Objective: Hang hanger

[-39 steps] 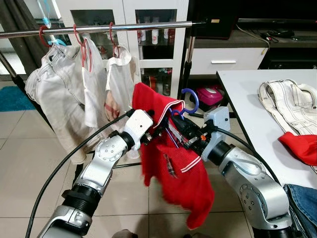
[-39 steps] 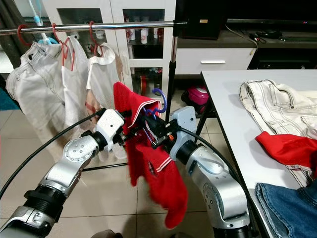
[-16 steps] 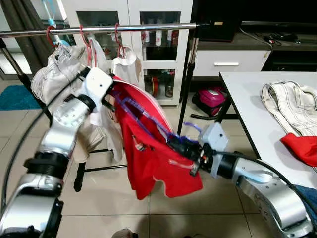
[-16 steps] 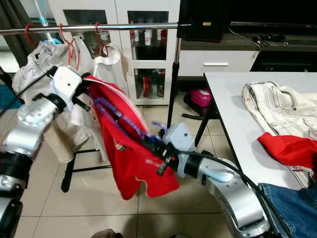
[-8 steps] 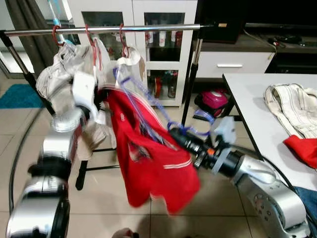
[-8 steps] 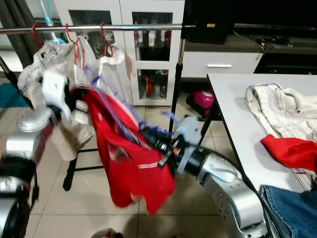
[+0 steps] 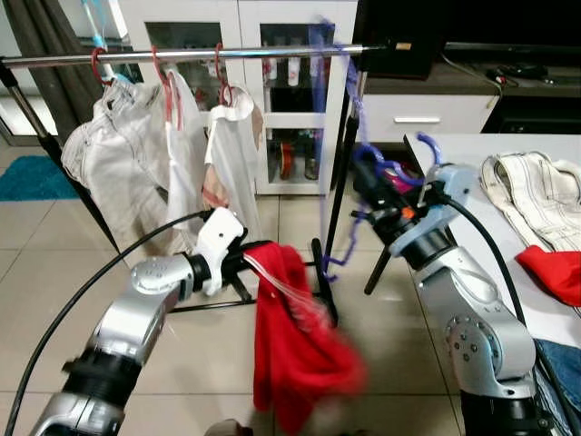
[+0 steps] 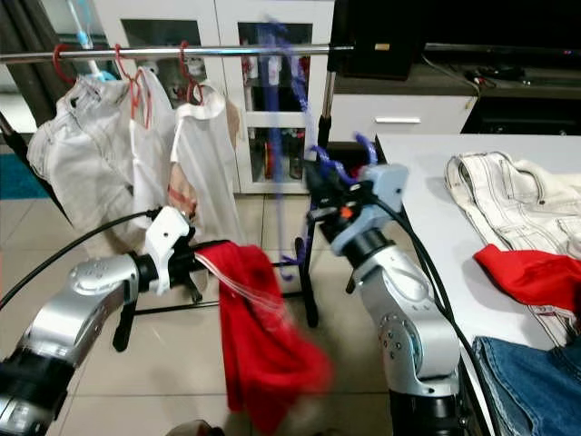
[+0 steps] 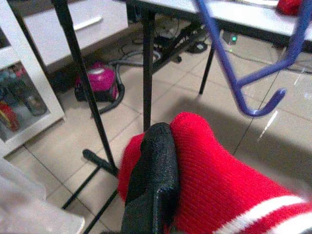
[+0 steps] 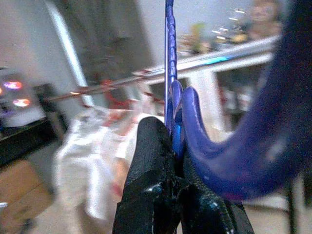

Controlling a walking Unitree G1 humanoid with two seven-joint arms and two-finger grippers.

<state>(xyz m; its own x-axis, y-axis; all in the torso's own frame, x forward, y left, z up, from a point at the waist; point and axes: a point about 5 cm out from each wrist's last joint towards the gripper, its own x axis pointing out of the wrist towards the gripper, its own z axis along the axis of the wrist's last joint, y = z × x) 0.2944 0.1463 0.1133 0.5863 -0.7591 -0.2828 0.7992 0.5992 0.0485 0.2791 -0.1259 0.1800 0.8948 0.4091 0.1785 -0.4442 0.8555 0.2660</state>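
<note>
Three garments [image 7: 163,163] on the rail, three more on the table [image 7: 545,218]

You've got a white table [image 7: 472,182] on the right with a pale striped garment [image 7: 536,195], something red [image 7: 556,272] and a bit of denim [image 8: 531,381] lying on it. Behind it all there's a white glass-door cabinet [image 7: 272,82] with bottles inside. A pink vacuum cleaner [image 9: 100,80] sits on the tiled floor [image 7: 54,272], and a teal rug [image 7: 27,177] is off at far left.
</note>
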